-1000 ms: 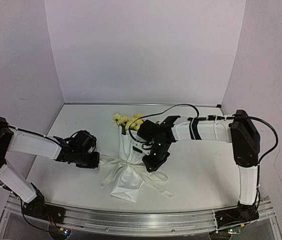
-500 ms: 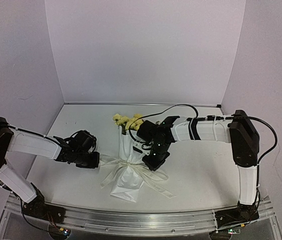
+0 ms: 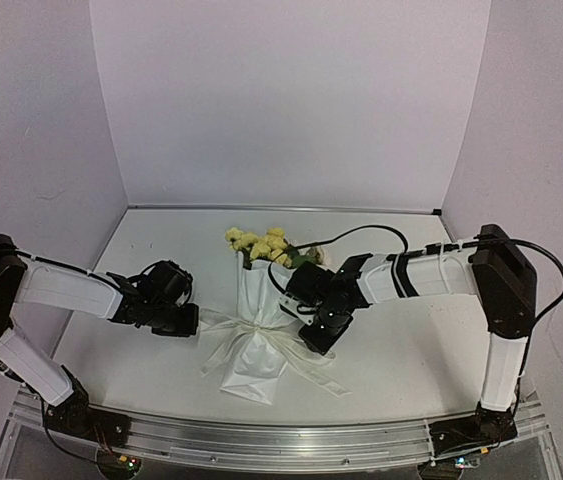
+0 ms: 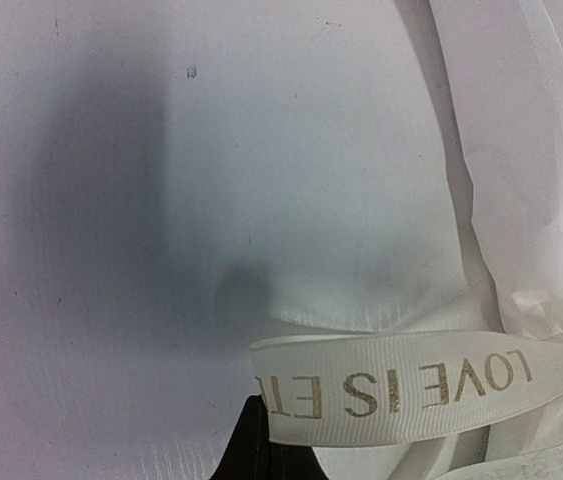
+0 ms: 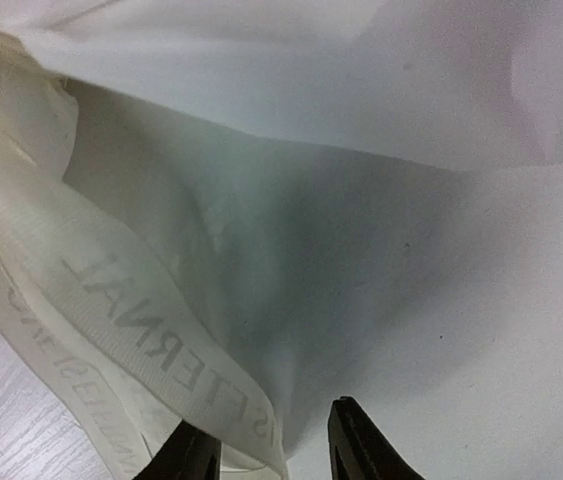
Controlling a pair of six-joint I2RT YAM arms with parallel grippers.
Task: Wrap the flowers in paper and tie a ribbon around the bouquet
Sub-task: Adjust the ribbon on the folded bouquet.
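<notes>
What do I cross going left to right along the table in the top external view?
Left claw, pinching the narrow cream fabric ribbon → white paper-wrapped bouquet of yellow flowers → right claw.

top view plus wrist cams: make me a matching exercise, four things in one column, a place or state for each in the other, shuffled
1 flowers
2 ribbon
3 left gripper
4 right gripper

a shut on a ribbon end
b gold lettering, tied round the paper
c open, close beside the paper
d sticking out at the paper's far end

Pairs: 1-d, 2-b, 3-a, 4-c
</notes>
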